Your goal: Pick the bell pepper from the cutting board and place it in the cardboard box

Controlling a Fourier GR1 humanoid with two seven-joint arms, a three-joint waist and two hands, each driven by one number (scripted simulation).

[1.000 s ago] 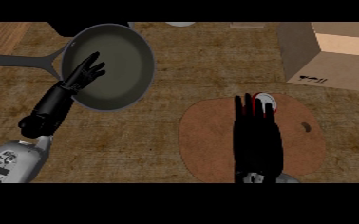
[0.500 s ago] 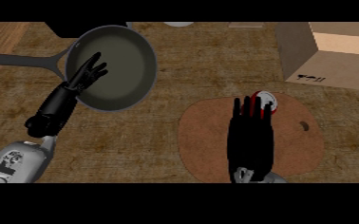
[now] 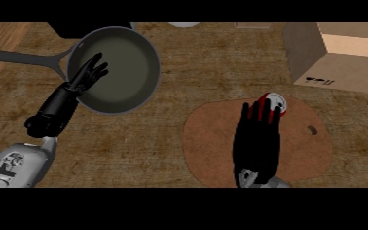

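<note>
The red bell pepper (image 3: 274,103), with a pale patch on top, sits at the cutting board's (image 3: 215,146) one o'clock edge, on a brown wood-grain counter (image 3: 208,53). The right hand (image 3: 256,131) has slid left since a second ago, its straight fingers now touching the pepper without curling round it. The cardboard box (image 3: 327,53) stands at two o'clock; the left hand (image 3: 87,74) rests open over the frying pan (image 3: 126,85).

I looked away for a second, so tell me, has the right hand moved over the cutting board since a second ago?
Yes, slightly. The right hand has slid left across the cutting board, away from the cardboard box, its fingers over the bell pepper.
</note>
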